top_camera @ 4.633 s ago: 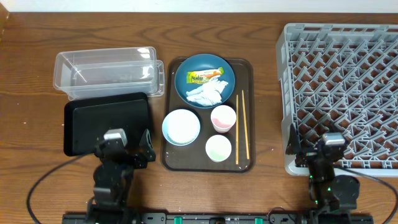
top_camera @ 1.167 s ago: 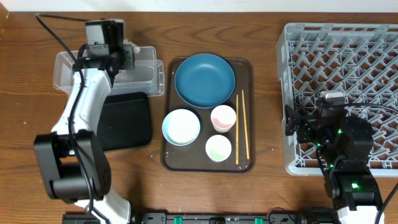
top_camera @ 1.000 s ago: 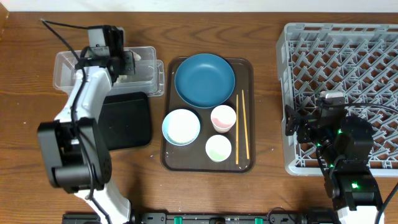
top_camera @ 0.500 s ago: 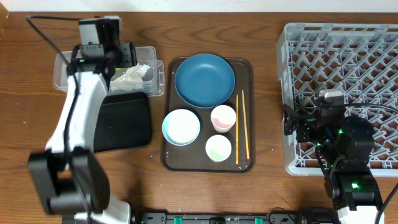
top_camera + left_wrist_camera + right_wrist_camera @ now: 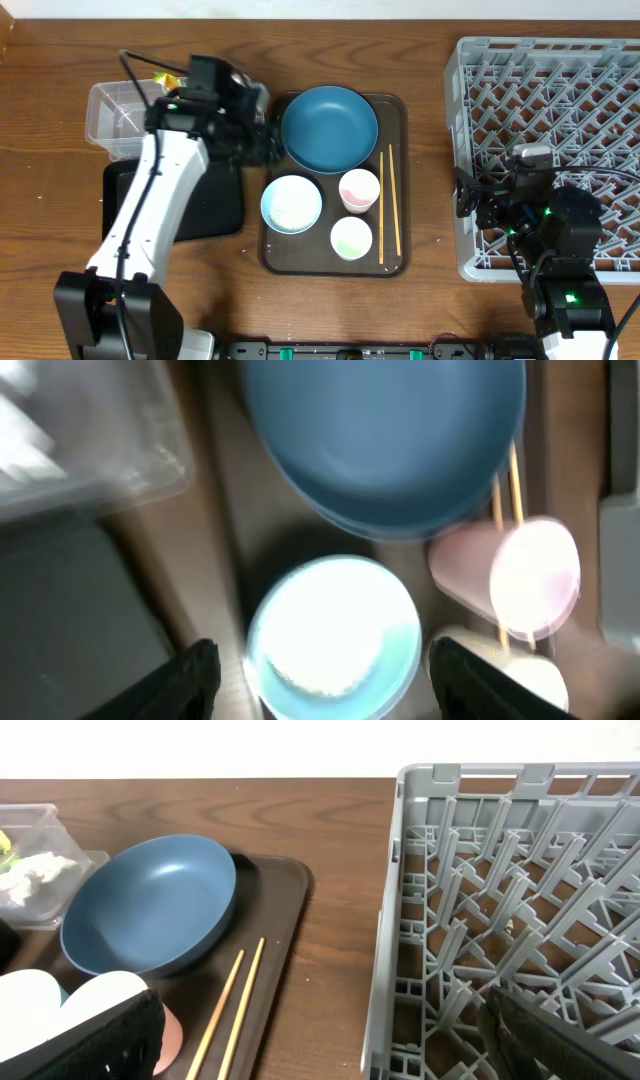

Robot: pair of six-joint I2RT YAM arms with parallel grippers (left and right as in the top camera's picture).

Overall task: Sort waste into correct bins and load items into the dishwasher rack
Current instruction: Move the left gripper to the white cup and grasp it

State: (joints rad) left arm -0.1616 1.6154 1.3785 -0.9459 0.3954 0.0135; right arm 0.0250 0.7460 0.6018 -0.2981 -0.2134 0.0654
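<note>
left gripper [image 5: 322,660] hangs over the light-blue bowl [image 5: 333,635], its two dark fingers [image 5: 190,675] part open, narrower than the bowl's rim, nothing held and nothing touched. the wrist picture is blurred, so the height above the bowl cannot be judged. the bowl is round, glossy white inside, and stands at the near left of the brown serving tray [image 5: 395,110]. beyond it on the same tray sits the dark-blue plate [image 5: 329,128], round, smooth and bare. right of the bowl stand the pink cup [image 5: 359,189] and, nearer the front, the pale-green cup [image 5: 351,238], both upright and small. the thin wooden chopsticks [image 5: 388,203] lie side by side along the tray's right edge. left of the tray, the left arm crosses the clear plastic tub [image 5: 120,110] and the flat black tray [image 5: 215,205]. from the right wrist, a crumpled white tissue [image 5: 38,868] shows inside the tub; overhead, a yellow-green scrap of wrapper [image 5: 164,80] shows at its far rim. right gripper [image 5: 330,1040] is spread wide and also empty, level with the near left corner of the grey dishwasher rack [image 5: 550,100], touching nothing that can be seen. the rack is square moulded plastic with a diamond-lattice floor and slotted sides, with no item in it. all stands on a brown wood-grain table [image 5: 50,250].
</note>
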